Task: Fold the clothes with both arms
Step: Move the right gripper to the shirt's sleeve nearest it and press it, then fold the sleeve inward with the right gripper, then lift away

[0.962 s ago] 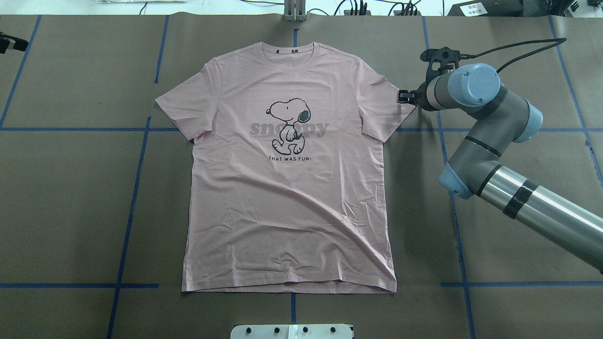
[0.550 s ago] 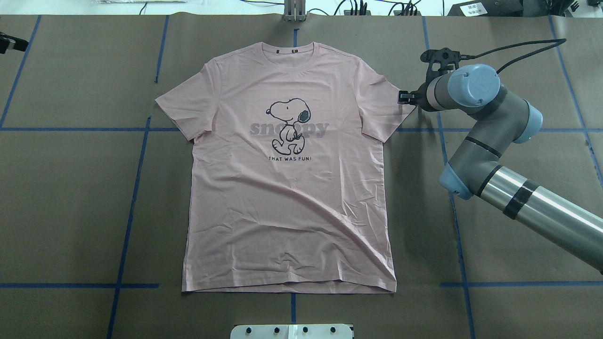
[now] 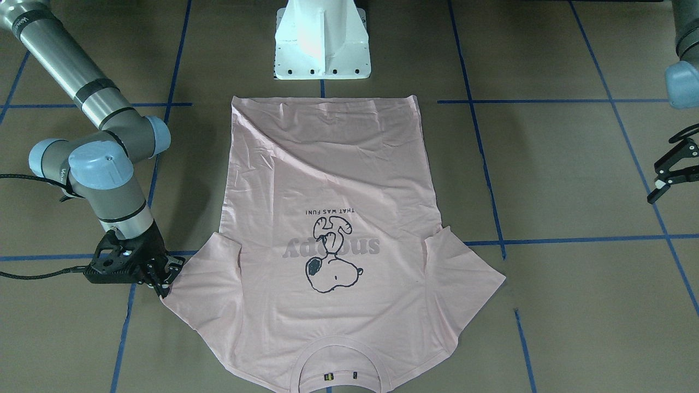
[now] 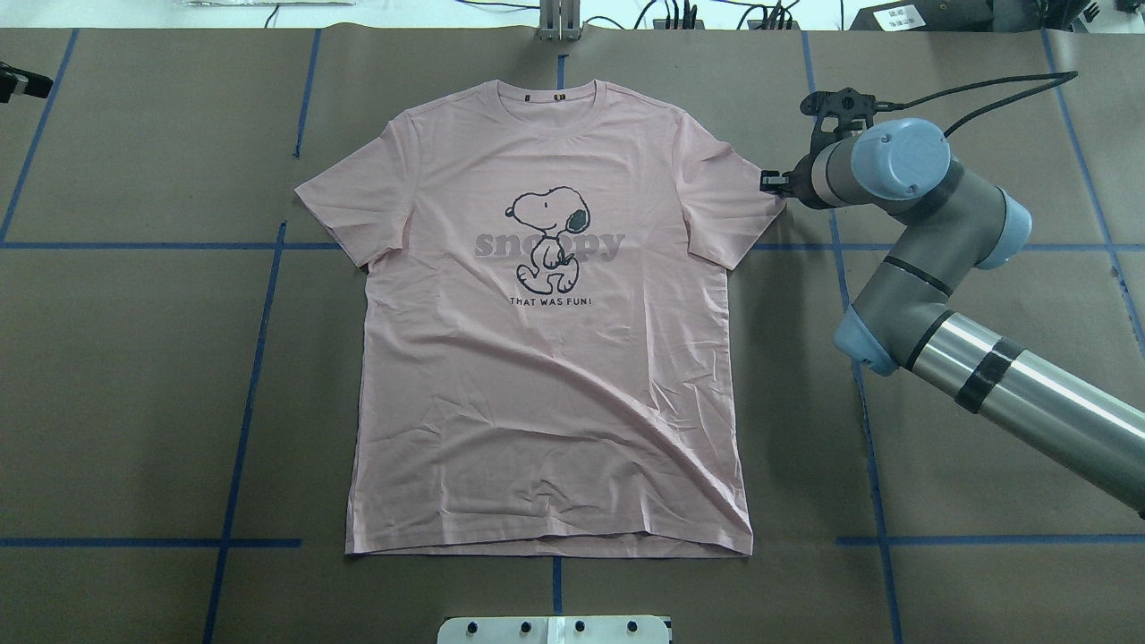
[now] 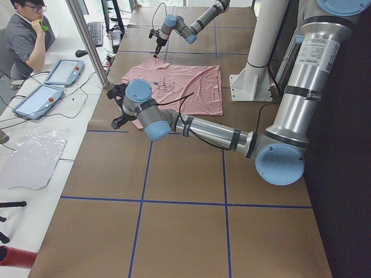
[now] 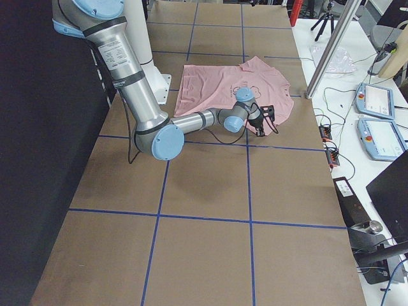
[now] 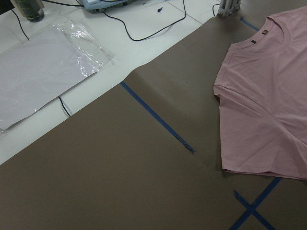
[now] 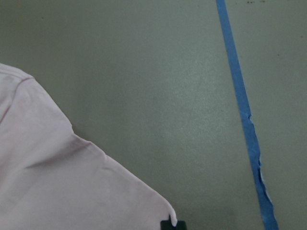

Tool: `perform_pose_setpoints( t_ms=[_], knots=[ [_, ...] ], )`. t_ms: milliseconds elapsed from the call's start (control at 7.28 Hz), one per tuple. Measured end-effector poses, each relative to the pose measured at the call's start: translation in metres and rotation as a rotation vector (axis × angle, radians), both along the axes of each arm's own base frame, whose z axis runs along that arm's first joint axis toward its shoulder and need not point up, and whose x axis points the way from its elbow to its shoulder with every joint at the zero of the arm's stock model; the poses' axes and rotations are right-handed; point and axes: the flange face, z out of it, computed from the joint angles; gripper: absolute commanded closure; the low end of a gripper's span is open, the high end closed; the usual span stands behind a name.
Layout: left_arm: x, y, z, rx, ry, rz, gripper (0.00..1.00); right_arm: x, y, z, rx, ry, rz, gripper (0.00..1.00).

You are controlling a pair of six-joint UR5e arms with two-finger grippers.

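The pale pink T-shirt (image 4: 546, 376) lies flat and print-up in the middle of the brown table, collar at the far side. It also shows in the front view (image 3: 327, 174) and in the left wrist view (image 7: 268, 105). My right gripper (image 4: 767, 182) is low at the outer corner of the shirt's right-hand sleeve, its fingers together on the sleeve edge (image 3: 164, 279). The right wrist view shows that sleeve corner (image 8: 57, 182) ending at a black fingertip (image 8: 171, 224). My left gripper (image 3: 663, 177) hangs open and empty well off the shirt, near the table's left edge (image 4: 18, 82).
Blue tape lines (image 4: 259, 358) cross the brown table cover. The white pedestal base (image 3: 322, 43) stands at the near side by the shirt's hem. An operator (image 5: 29, 35), tablets and a plastic bag (image 7: 43, 72) are on the white bench beyond the far edge.
My right gripper has shifted very slightly towards the far side at the sleeve corner. The shirt and the left arm have not visibly moved.
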Motion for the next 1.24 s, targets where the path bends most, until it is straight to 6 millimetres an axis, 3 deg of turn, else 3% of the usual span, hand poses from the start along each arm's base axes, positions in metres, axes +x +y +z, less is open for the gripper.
perform_pose_setpoints(
  t_ms=[137, 275, 412, 550, 687, 824, 962, 1099, 1236],
  knots=[
    [0.0, 0.0, 0.0, 0.001, 0.0, 0.0, 0.0, 0.003, -0.002, -0.015, 0.002, -0.003, 0.005, 1.0],
    [0.0, 0.0, 0.001, 0.0, -0.001, 0.0, 0.0, 0.003, -0.003, -0.047, -0.007, -0.001, 0.012, 1.0],
    [0.0, 0.0, 0.001, 0.0, -0.002, 0.001, 0.0, -0.006, -0.006, -0.092, -0.029, 0.004, 0.034, 1.0],
    [0.0, 0.0, 0.002, -0.001, -0.003, 0.0, 0.0, -0.025, -0.007, -0.136, -0.048, 0.007, 0.071, 1.0],
    [0.0, 0.0, 0.002, -0.001, -0.003, 0.0, 0.0, -0.053, -0.003, -0.167, -0.054, 0.007, 0.104, 1.0],
    [0.0, 0.0, 0.003, -0.003, -0.003, 0.0, 0.0, -0.082, 0.0, -0.186, -0.052, 0.014, 0.126, 0.98],
    [0.0, 0.0, 0.003, -0.005, -0.003, 0.0, 0.0, -0.103, 0.001, -0.193, -0.05, 0.027, 0.136, 0.24],
    [0.0, -0.001, 0.003, -0.006, -0.003, -0.001, 0.0, -0.117, 0.004, -0.196, -0.048, 0.037, 0.134, 0.0],
    [0.0, -0.001, 0.003, -0.007, -0.002, -0.001, 0.0, -0.125, 0.007, -0.198, -0.044, 0.042, 0.129, 0.0]
  ],
)
